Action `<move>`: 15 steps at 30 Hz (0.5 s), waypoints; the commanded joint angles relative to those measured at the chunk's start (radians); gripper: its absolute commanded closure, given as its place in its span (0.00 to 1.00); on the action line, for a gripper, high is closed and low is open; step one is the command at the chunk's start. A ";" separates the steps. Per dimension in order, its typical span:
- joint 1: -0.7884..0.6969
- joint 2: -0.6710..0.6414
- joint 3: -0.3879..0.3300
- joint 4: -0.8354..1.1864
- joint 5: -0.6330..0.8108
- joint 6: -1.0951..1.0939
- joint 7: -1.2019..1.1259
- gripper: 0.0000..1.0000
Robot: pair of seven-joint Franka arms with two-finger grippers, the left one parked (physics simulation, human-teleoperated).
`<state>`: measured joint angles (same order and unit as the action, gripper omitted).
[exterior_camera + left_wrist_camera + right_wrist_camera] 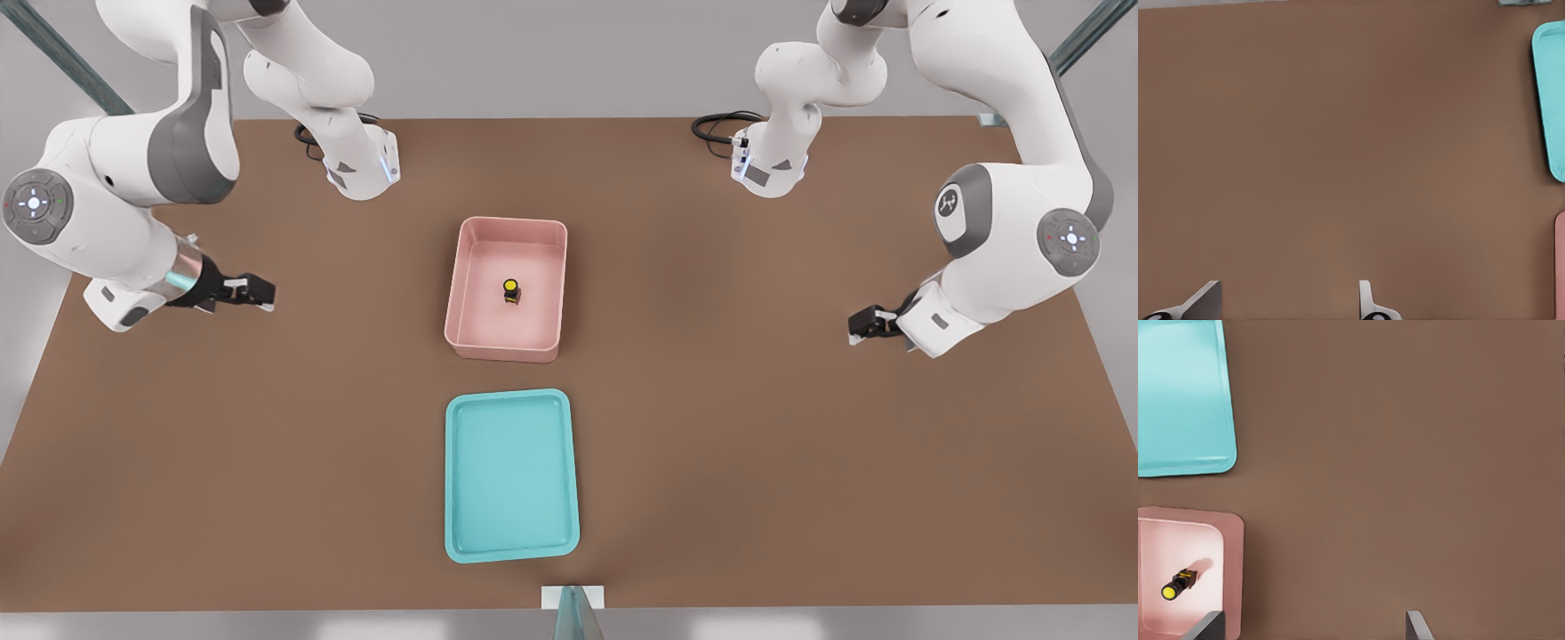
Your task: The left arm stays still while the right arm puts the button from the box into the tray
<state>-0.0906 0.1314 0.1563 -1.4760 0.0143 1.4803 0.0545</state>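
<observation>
the button [511,291] stands upright on the floor of the box [462,267], yellow cap up, roughly in the middle of the pink bin and clear of all four walls; in the right wrist view it [1177,584] shows off to one side of the jaws rather than between them, with the near pink wall lying between it and the fingertips. the gripper [252,292] hangs over bare table [800,462] well apart from the box, toward the front view's left, its fingers spread wide with brown tabletop showing between them and nothing held. the step in hand looks like the approach, so nothing of the task is done yet. to do it well, i'd judge the jaws should first be carried over the bin until the yellow cap sits midway between the two fingertips, then turned to point straight down before descending, so neither finger clips the tall rim. the button is tiny beside the gap, so the close should land on the black body below the cap, low enough not to pinch it out sideways. the lift needs to clear the wall fully before travelling. the tray [511,476] lies just beyond the box, toward the front view's bottom, flat and low-rimmed, so the release can be gentle and near its floor, lest the little part topple or roll.
</observation>
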 commanded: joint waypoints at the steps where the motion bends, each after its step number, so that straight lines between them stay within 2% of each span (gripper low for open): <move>1: 0.002 -0.001 0.000 0.000 0.003 0.008 0.050 0.00; 3: 0.028 0.000 0.003 0.000 0.007 0.014 0.070 0.00; 5: 0.138 0.031 0.002 0.000 0.000 0.017 0.252 0.00; 11: 0.285 0.085 0.006 0.031 0.004 0.022 0.496 0.00; 14: 0.341 0.111 0.011 0.042 0.007 0.022 0.530 0.00; 15: 0.341 0.128 0.032 0.048 0.024 0.026 0.528 0.00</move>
<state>0.2458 0.2497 0.1815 -1.4346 0.0248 1.5033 0.2716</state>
